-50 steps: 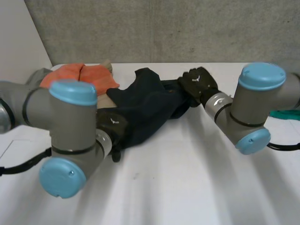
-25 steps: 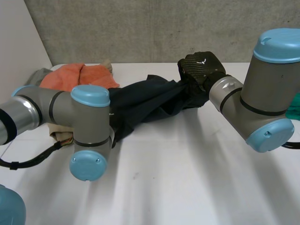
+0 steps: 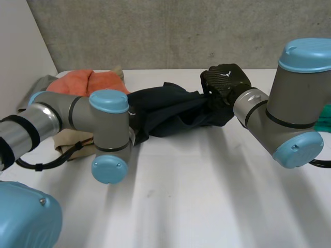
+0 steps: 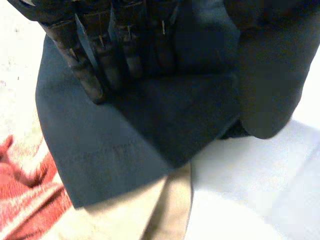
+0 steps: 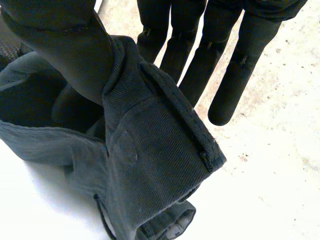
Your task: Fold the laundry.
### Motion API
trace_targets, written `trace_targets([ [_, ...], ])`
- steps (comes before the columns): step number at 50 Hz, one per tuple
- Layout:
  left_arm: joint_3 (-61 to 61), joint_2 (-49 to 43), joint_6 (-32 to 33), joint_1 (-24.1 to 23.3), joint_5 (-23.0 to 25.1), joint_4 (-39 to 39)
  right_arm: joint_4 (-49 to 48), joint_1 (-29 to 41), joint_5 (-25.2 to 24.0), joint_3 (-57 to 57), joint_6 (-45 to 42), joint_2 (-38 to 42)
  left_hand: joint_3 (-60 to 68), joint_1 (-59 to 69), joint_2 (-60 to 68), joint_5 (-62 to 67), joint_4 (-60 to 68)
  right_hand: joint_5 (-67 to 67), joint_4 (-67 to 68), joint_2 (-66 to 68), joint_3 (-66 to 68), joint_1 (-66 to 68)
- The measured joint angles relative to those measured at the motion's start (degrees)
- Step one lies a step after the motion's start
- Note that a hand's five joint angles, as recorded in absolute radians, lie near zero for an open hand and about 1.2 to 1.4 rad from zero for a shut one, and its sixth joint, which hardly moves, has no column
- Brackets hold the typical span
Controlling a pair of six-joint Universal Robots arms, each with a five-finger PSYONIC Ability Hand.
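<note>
A dark navy garment (image 3: pixel 165 108) stretches across the white table (image 3: pixel 207 196) between my two hands. My right hand (image 3: pixel 225 82) is raised at the garment's far right end. In the right wrist view its thumb (image 5: pixel 65 55) pinches a hemmed edge of the garment (image 5: pixel 150 165) against the straight fingers (image 5: pixel 240 75). In the left wrist view my left hand (image 4: pixel 125 50) lies with straight fingers pressed flat on the garment's (image 4: pixel 100 150) left end, the thumb (image 4: pixel 270 75) beside it. My left arm (image 3: pixel 108 129) covers that end in the head view.
An orange cloth (image 3: pixel 88 82) is heaped at the back left, beside the navy garment. A beige cloth (image 4: pixel 140 210) lies under the garment's left end, also visible below my left arm (image 3: pixel 67 142). A green item (image 3: pixel 326 116) sits at the right edge.
My right hand has lifted the garment's right end and pulled it out long. My left arm has moved farther back over the table, its hand staying on the left end.
</note>
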Motion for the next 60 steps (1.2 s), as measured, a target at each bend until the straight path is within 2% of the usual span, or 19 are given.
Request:
trace_targets([
  [3,2.49,-1.46,2.03,-0.24,0.47,-0.19,0.00,-0.35,0.02,-0.44,-0.02,0.55,8.41,9.34,8.79,8.17,8.49,0.00,0.00,0.00,0.00,0.00],
  [5,4.02,-2.35,3.42,-0.36,0.79,-0.30,0.00,-0.51,0.01,-0.57,-0.03,0.70,9.94,11.05,10.28,9.65,10.03,0.00,0.00,0.00,0.00,0.00],
  [6,4.76,-2.80,4.18,-0.40,0.92,-0.47,-0.01,-0.72,0.00,-0.72,-0.05,0.79,26.93,30.31,26.96,26.59,27.16,0.00,0.00,0.00,0.00,0.00],
  [8,6.08,-3.32,5.43,-0.40,1.14,-0.82,0.04,-1.00,-0.05,-0.91,-0.06,0.79,37.44,40.01,37.86,37.20,37.79,0.00,0.00,0.00,0.00,0.00],
  [10,6.91,-3.03,6.23,-0.25,1.29,-1.61,0.16,-1.21,-0.05,-1.07,-0.06,0.68,40.90,40.37,41.14,39.68,41.39,0.00,0.00,0.00,0.00,0.00],
  [14,5.59,2.00,4.46,0.78,1.64,-3.60,0.78,-1.32,-0.09,-1.30,0.13,-0.19,41.16,40.37,41.37,39.71,41.65,0.00,0.00,0.00,0.00,0.00],
  [21,-3.33,21.10,-6.53,4.69,4.31,-5.02,3.14,-0.62,-0.48,-0.81,1.61,-4.88,41.17,40.37,41.43,39.68,41.68,0.00,0.00,0.00,0.00,0.00],
  [25,-8.45,32.35,-12.37,7.56,7.62,-5.44,4.18,-0.12,-0.77,-0.45,3.07,-8.60,41.17,40.37,41.44,39.68,41.69,0.00,0.00,0.00,0.00,0.00],
  [31,-14.39,41.99,-16.41,10.74,13.48,-6.96,4.77,0.12,-1.05,0.72,4.89,-13.38,41.17,40.37,41.44,39.68,41.69,0.00,0.01,0.00,0.00,0.74],
  [34,-16.55,43.29,-16.85,11.41,15.49,-7.36,4.72,0.35,-1.07,1.49,5.20,-14.22,41.18,40.37,41.44,39.68,41.69,0.00,0.01,0.00,0.00,0.74],
  [35,-17.57,43.43,-16.95,11.61,16.28,-7.51,4.66,0.48,-1.06,1.82,5.30,-14.31,37.84,36.75,37.20,36.99,38.17,0.00,0.01,0.00,0.00,0.74],
  [37,-20.66,42.45,-17.06,11.89,18.03,-7.91,4.41,0.96,-0.91,2.61,5.45,-13.25,17.64,14.02,16.62,17.33,17.46,0.49,0.01,0.00,0.00,0.74],
  [40,-23.84,40.36,-17.33,11.72,18.54,-8.51,4.19,1.81,-0.28,2.88,5.31,-10.58,0.45,-2.52,-0.12,-0.17,0.00,0.97,0.01,0.00,0.00,0.74],
  [41,-25.34,39.44,-17.64,11.58,18.43,-8.82,4.14,2.17,0.09,2.86,5.21,-9.64,-1.70,-3.97,-1.78,-2.37,-2.22,0.98,0.01,0.00,0.00,0.74],
  [45,-30.32,37.35,-19.57,11.34,17.28,-9.58,3.99,3.87,2.59,2.47,4.70,-6.14,-4.65,-4.80,-4.68,-5.58,-5.15,0.97,0.01,0.00,0.00,0.74],
  [49,-36.87,38.15,-23.55,11.99,15.72,-9.93,3.70,5.09,5.92,1.88,4.44,-4.78,-1.43,-1.51,-1.46,-1.36,-1.47,0.98,0.01,0.00,0.00,0.74],
  [57,-44.03,41.86,-27.69,13.70,17.02,-9.92,2.50,6.03,7.38,1.69,4.50,-5.71,1.14,0.87,1.12,1.50,1.38,0.97,0.01,0.00,0.00,0.74],
  [58,-45.50,42.64,-28.34,14.60,17.41,-9.75,1.96,6.19,7.67,1.68,4.58,-5.90,3.53,3.36,3.46,3.62,3.64,0.98,0.01,0.00,0.00,0.74],
  [60,-46.73,43.17,-28.74,15.73,17.92,-9.55,1.37,6.26,8.06,1.64,4.67,-6.01,14.69,16.55,14.74,14.61,14.91,0.98,0.01,0.00,0.00,0.74],
])
